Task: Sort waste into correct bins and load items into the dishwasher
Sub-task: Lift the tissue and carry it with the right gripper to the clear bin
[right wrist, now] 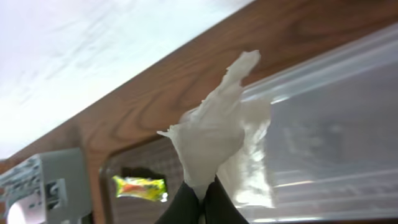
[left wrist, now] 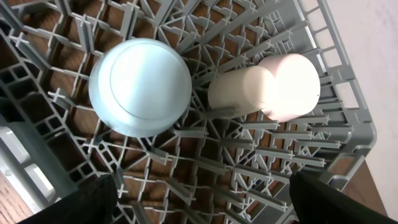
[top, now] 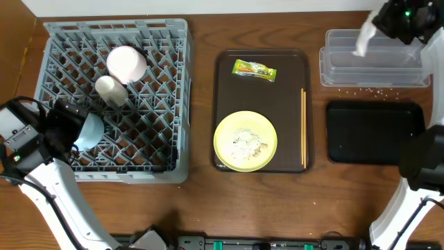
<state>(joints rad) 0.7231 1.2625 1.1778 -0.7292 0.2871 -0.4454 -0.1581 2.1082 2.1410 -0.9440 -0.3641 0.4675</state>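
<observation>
Right gripper (right wrist: 200, 202) pinched tight on crumpled napkin (right wrist: 214, 140), above left end of clear tub (right wrist: 336, 130). Napkin's long axis runs straight out from the fingertips, pointed tip farthest out. Fingers mostly cut off at frame edge. Left gripper (left wrist: 202, 186) spread wide, empty, over upside-down light blue bowl (left wrist: 140, 87) in dish rack (left wrist: 351, 118); only finger ends visible.

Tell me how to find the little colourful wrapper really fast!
Find the dark brown tray in the middle of the table. At its far end, beyond the pale yellow plate, lies the small wrapper. It alone is yellow, green and orange; the plate is round, the chopsticks thin and wooden.
</observation>
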